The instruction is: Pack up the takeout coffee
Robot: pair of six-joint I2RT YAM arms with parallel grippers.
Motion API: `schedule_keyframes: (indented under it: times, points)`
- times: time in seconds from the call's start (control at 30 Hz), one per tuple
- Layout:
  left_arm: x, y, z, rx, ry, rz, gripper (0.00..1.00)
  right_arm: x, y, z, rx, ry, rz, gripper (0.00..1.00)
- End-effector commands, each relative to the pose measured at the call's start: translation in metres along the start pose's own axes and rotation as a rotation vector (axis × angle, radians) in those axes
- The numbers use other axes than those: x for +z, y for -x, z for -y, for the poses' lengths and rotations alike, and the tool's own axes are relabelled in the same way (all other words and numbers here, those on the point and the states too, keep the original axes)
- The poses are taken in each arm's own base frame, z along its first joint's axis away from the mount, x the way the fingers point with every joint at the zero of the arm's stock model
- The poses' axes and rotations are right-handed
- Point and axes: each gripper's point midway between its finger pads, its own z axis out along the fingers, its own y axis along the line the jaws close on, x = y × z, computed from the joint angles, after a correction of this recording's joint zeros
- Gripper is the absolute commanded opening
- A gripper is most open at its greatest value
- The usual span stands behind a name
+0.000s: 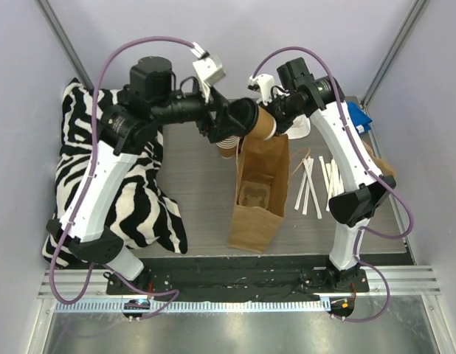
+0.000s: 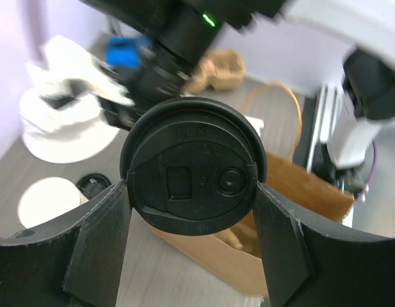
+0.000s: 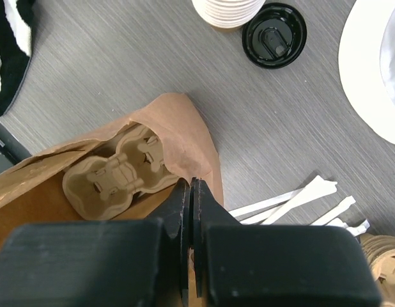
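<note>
The takeout coffee (image 1: 259, 122), a brown paper cup with a black lid (image 2: 192, 166), hangs tilted over the open top of a brown paper bag (image 1: 256, 193). My left gripper (image 2: 192, 187) is shut on it, one finger pressing each side of the lid's rim. In the top view that gripper (image 1: 239, 122) sits at the bag's far end. My right gripper (image 3: 192, 183) is shut on the bag's upper edge (image 3: 185, 137), with paper pinched between the fingers. A tan pulp cup tray (image 3: 114, 176) lies inside the bag.
A stack of lidless cups (image 3: 228, 11) and a loose black lid (image 3: 274, 35) stand beyond the bag. White wrapped sticks (image 1: 316, 184) lie right of it, near a white dish (image 3: 373, 70) and another pulp tray (image 3: 384, 257). A zebra-print cloth (image 1: 102, 184) covers the left side.
</note>
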Motion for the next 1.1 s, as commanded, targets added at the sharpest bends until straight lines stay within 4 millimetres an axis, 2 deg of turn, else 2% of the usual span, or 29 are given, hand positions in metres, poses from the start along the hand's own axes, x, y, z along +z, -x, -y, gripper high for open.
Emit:
schedule_keyframes:
  times: [0.0,0.1,0.27,0.37,0.5,0.57,0.8,0.93,1.07]
  points:
    - [-0.001,-0.021,0.038,0.115,-0.067,-0.075,0.12,-0.003,0.007,0.001,0.025,0.000,0.011,0.01]
    - [0.004,-0.037,0.039,0.146,-0.045,-0.148,0.11,-0.005,0.010,0.000,0.028,0.008,0.018,0.01]
    - [0.013,-0.050,0.024,0.186,0.023,-0.233,0.11,-0.007,0.009,-0.005,0.033,0.024,0.021,0.01]
    - [0.016,-0.057,0.022,0.236,0.040,-0.280,0.11,-0.009,0.010,-0.009,0.033,0.035,0.027,0.01]
    - [0.031,-0.081,0.028,0.266,0.009,-0.372,0.10,-0.008,0.006,-0.015,0.041,0.066,0.016,0.01]
    - [0.033,-0.082,0.031,0.270,-0.001,-0.382,0.10,-0.007,0.003,-0.019,0.055,0.084,0.009,0.01]
    - [0.047,-0.106,0.042,0.319,-0.043,-0.467,0.09,-0.007,-0.001,-0.025,0.084,0.107,0.005,0.01]
    - [0.054,-0.117,0.044,0.332,-0.043,-0.510,0.08,-0.008,-0.001,-0.027,0.096,0.109,0.004,0.01]
    - [0.058,-0.136,0.042,0.332,-0.051,-0.577,0.08,-0.009,-0.004,-0.027,0.118,0.098,-0.001,0.01]
